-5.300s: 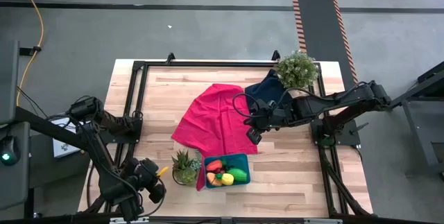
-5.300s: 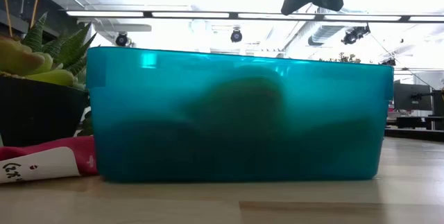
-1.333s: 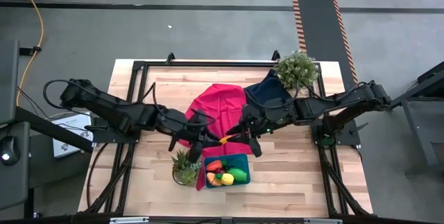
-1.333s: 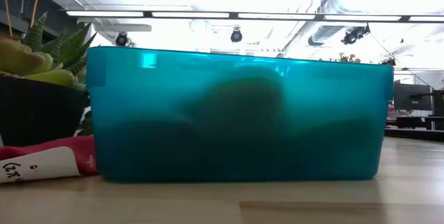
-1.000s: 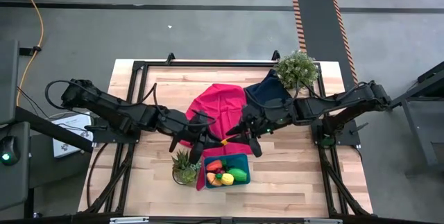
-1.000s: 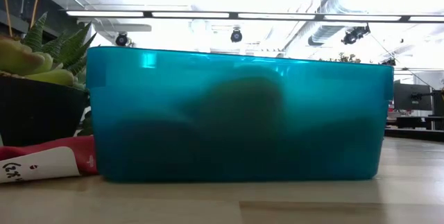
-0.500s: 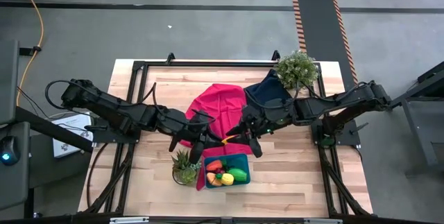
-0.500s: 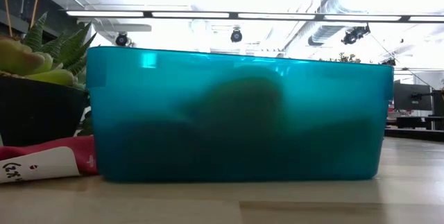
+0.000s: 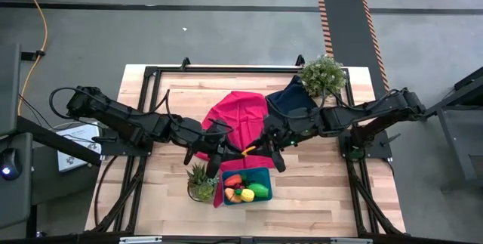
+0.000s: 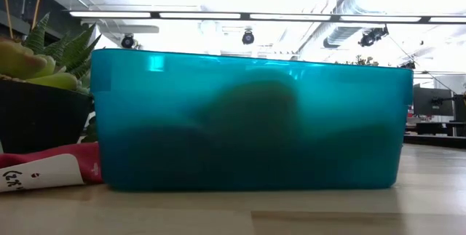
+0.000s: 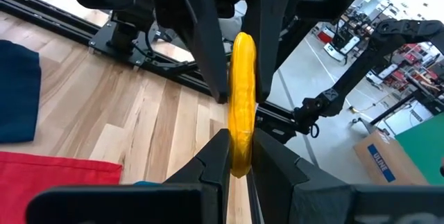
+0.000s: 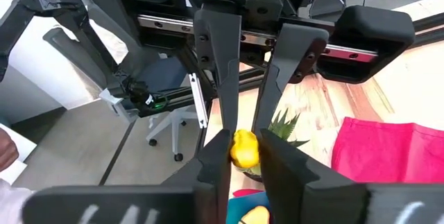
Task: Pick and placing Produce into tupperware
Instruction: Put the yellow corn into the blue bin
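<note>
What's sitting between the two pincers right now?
A thin yellow stick spans the gap between left pincer and right pincer in the high view, above the red cloth; both wrist views show fingers flanking it.

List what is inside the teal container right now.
From above, the teal container holds a red-orange piece, a green one and yellow and orange ones. Whatever lies under them is covered; the low view shows only dark shapes through its wall.

Thin yellow stick (image 11: pixel 242 102): lower end visible between left fingers (image 11: pixel 216 156). Produce inside tupperware (image 10: pixel 247 122): dim shapes only, low view. Right fingers (image 12: pixel 215 156): bases cut off.
</note>
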Controlling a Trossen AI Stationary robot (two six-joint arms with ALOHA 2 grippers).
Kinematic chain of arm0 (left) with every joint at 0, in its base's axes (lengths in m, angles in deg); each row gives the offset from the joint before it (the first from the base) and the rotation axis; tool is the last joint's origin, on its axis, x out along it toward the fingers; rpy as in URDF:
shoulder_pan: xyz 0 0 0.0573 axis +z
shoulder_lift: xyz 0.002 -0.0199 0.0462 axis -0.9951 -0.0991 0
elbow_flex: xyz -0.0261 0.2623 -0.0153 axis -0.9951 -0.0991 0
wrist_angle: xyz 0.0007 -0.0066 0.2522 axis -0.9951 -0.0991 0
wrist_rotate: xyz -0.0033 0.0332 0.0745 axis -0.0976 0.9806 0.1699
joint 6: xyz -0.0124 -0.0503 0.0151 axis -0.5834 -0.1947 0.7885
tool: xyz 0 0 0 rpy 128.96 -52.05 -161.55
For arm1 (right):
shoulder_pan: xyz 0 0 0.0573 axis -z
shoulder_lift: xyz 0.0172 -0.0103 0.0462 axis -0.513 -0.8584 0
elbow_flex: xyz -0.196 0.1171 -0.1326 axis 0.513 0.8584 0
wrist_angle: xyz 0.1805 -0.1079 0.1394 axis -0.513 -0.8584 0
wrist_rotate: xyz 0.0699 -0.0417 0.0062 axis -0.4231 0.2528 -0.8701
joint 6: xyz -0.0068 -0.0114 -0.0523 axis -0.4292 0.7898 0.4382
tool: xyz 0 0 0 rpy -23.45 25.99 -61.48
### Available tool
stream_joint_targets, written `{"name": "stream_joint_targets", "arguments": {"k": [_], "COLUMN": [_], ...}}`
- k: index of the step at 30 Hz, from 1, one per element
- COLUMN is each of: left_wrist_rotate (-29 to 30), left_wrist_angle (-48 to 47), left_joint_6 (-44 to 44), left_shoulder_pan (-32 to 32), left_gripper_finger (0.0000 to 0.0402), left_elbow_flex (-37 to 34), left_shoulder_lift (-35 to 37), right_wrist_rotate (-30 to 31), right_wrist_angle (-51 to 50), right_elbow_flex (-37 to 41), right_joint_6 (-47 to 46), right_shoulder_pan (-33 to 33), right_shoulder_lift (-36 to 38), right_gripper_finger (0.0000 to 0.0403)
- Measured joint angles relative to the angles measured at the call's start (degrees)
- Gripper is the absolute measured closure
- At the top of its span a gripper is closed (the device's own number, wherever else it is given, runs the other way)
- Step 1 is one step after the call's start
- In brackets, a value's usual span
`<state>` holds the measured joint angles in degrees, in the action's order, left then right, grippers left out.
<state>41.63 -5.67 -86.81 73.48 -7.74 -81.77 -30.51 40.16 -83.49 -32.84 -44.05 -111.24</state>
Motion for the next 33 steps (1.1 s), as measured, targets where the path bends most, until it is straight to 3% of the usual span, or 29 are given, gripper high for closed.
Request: {"name": "stream_joint_targets", "arguments": {"k": [12, 25, 33], "left_wrist_rotate": [1.11, 1.05, 0.43], "left_wrist_angle": [-0.75, -4.80, -7.30], "left_joint_6": [0.05, -1.60, -3.10], "left_shoulder_pan": [0.00, -0.04, -0.04], "left_gripper_finger": [0.0352, 0.0216, 0.0220], "left_elbow_flex": [0.01, 0.11, 0.11], "left_shoulder_lift": [0.00, 0.02, 0.02], "right_wrist_rotate": [1.16, 1.33, 1.27], "right_wrist_angle": [-1.23, -3.95, -10.55], "right_elbow_flex": [0.00, 0.00, 0.00], "right_joint_6": [0.01, -0.59, -2.67], "right_shoulder_pan": [0.02, 0.04, -0.33], "right_shoulder_lift": [0.07, -0.02, -0.02], "right_gripper_finger": [0.0378, 0.0377, 0.0377]}}
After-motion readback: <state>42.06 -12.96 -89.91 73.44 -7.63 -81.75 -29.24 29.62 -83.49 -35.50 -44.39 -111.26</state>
